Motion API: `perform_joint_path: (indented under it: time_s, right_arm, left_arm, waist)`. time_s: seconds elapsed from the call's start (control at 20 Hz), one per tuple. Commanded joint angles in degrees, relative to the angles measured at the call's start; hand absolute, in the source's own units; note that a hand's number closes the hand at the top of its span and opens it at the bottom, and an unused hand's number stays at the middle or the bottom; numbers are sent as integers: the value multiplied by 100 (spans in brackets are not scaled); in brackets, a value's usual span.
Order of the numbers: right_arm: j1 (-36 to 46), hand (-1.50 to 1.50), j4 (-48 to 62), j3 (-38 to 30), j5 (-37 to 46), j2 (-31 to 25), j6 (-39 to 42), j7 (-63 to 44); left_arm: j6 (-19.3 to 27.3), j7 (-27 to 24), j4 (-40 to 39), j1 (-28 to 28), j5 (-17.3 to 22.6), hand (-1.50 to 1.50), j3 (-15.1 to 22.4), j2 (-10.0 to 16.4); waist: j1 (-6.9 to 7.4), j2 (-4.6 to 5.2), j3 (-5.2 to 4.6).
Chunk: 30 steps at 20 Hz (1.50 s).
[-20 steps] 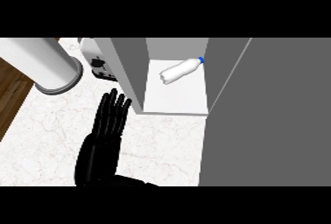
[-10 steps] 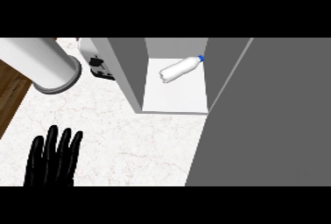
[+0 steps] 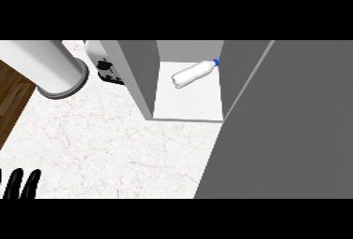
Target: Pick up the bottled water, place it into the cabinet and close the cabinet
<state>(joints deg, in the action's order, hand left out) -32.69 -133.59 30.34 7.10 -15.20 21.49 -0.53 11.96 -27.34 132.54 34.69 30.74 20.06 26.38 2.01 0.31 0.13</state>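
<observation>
Flagging: my left hand [image 3: 21,183] is straight-fingered, empty; bottled water [image 3: 193,73] lying far up-right could roll, blocking cabinet door [image 3: 289,130].

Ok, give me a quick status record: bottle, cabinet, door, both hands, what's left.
bottled water: lying on its side inside the cabinet, blue cap toward the back
cabinet: holds the bottle on its white floor
cabinet door: open, at the view's right
left hand: lower left edge, fingers straight, holding nothing
right hand: not in view
remaining: close the door
</observation>
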Motion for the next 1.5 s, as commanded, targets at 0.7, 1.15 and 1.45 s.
perform_joint_path:
  time_s: [0.7,1.15,1.45]
  right_arm:
    - [2220,150,814,955,-777,1494,-1019,-1765]
    - [4744,150,1809,-357,-2417,1517,-2145,-2539]
    - [6083,150,3396,-836,-3101,1519,-2449,-2012]
  left_arm:
    - [-1752,-640,-23,1341,1220,-150,-1601,577]
    - [-2714,-870,82,2278,1855,-150,-2576,609]
    - [-3445,-1056,-548,2358,2081,-150,-2954,416]
  waist:
    - [222,-17,-34]
    - [107,-12,-14]
    - [48,-21,-16]
